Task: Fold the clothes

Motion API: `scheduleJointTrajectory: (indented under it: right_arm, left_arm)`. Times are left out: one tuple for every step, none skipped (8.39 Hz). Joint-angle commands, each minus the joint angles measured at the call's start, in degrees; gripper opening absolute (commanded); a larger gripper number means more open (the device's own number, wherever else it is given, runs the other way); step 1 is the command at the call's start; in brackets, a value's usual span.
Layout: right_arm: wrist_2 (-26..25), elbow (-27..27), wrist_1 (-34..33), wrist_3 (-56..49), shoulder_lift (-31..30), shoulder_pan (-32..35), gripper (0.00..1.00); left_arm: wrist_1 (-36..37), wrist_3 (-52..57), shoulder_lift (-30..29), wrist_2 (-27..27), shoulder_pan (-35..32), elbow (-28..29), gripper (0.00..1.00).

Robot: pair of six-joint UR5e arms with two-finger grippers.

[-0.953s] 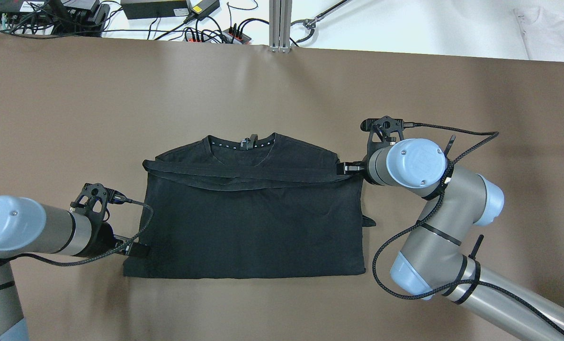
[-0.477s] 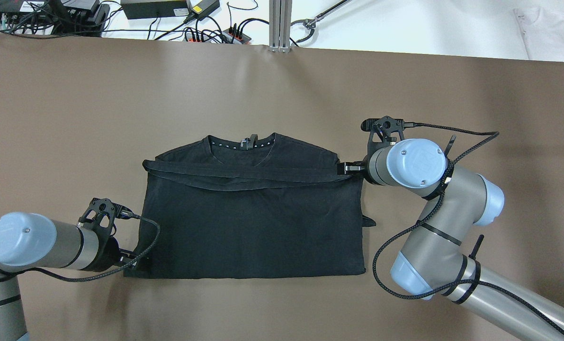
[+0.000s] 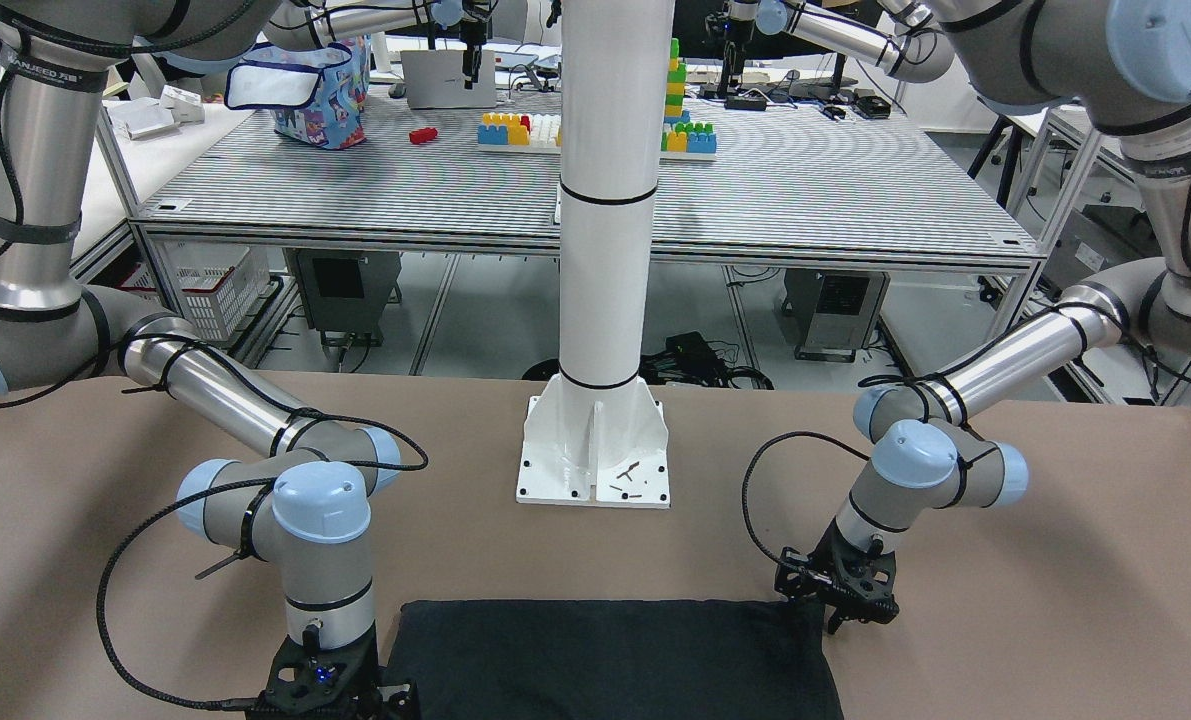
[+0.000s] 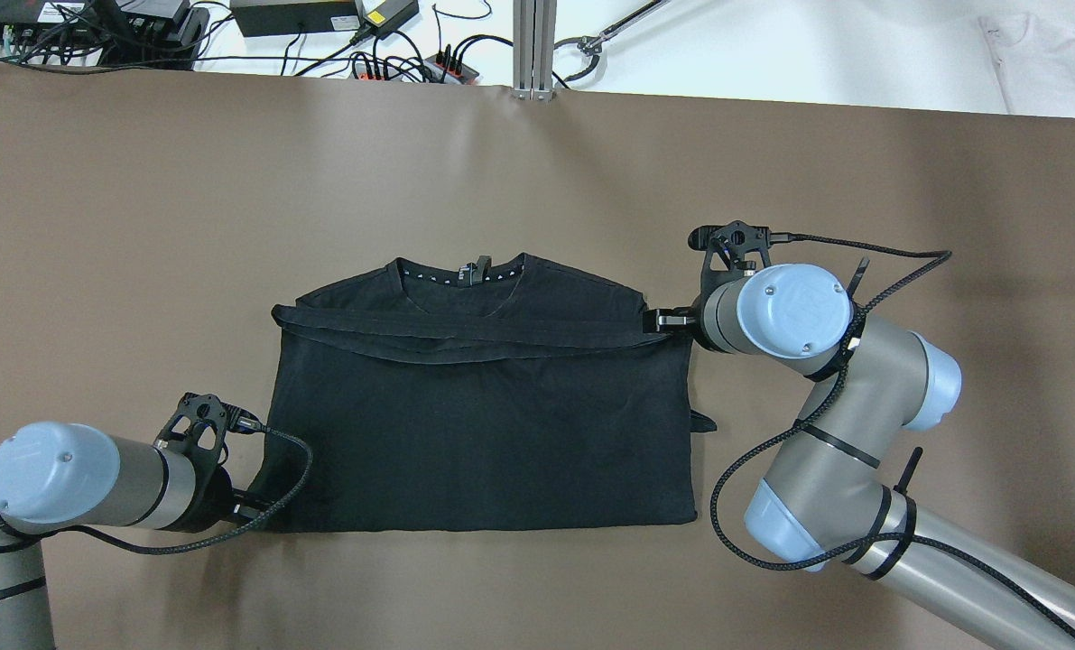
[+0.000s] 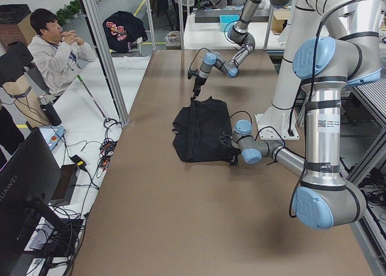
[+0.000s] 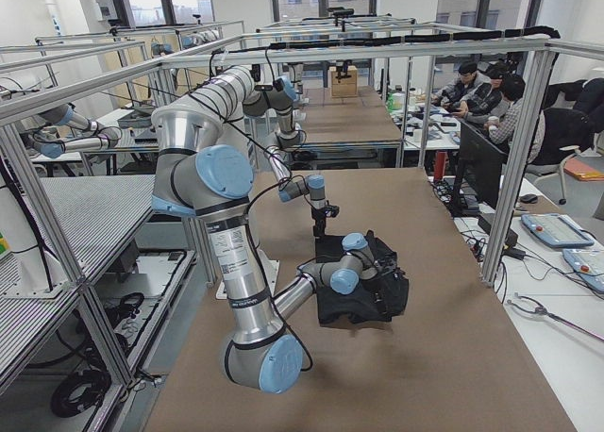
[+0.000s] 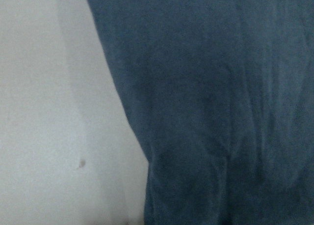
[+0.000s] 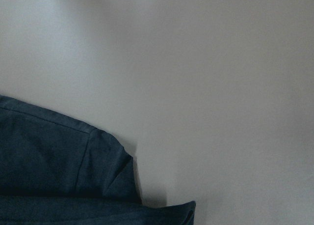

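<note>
The black T-shirt (image 4: 483, 433) lies flat in the middle of the table (image 4: 230, 199), with open brown surface on every side. A folded band crosses it below the collar. My left fingers (image 4: 246, 516) sit at its near left corner and my right fingers (image 4: 671, 318) at the band's right end. I can't tell whether either pair is gripping. The collar tag (image 4: 474, 271) is unreadable.

Brown table (image 4: 230, 181), alu frames (image 6: 396, 47), prob. windows (image 6: 151, 0)
</note>
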Motion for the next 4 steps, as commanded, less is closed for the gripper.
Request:
scheduleJointTrajectory:
  right_arm:
    - [0.00, 0.00, 0.00, 0.00, -0.09, 0.04, 0.94]
    - [0.00, 0.00, 0.00, 0.00, -0.35, -0.05, 0.94]
    - [0.00, 0.00, 0.09, 0.00, -0.26, 0.03, 0.94]
    - [0.00, 0.00, 0.52, 0.00, -0.35, 0.04, 0.94]
  left_arm:
    - [0.00, -0.36, 0.03, 0.18, 0.29, -0.14, 0.27]
    - [0.00, -2.19, -0.06, 0.27, 0.20, -0.32, 0.00]
    - [0.00, -3.17, 0.03, 0.62, 0.20, -0.32, 0.00]
    - [0.00, -3.18, 0.03, 2.01, 0.20, -0.23, 0.00]
